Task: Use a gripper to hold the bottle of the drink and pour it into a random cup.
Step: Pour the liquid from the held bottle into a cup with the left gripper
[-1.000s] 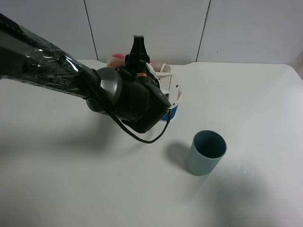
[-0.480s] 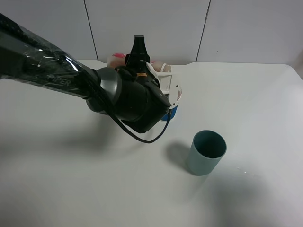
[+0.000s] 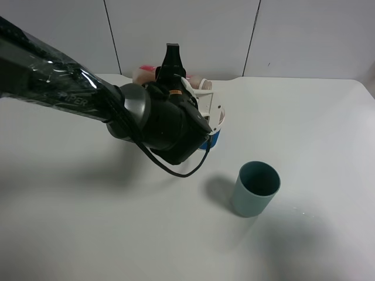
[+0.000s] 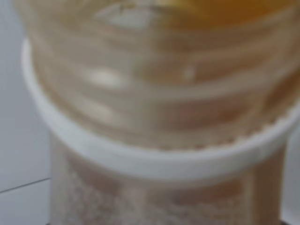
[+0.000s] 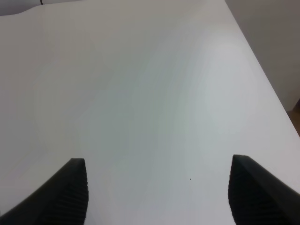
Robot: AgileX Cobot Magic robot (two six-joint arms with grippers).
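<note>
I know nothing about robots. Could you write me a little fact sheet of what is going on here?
left gripper: jaws shut on the bottle
bottle: clear plastic with a white ring, blurred, fills the left wrist view
drink: brownish, seen through the plastic
blue-banded cup: mostly hidden behind the left arm
teal cup: upright, standing apart, nothing touching it
right gripper: jaws open above the white table, holding nothing

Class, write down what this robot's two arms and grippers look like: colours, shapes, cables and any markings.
The left arm is black under glossy clear film with faint grey lettering, ending in a rounded grey joint. A black cable loops below. The left gripper has a white body and a black finger. The right gripper shows black ribbed fingers.
</note>
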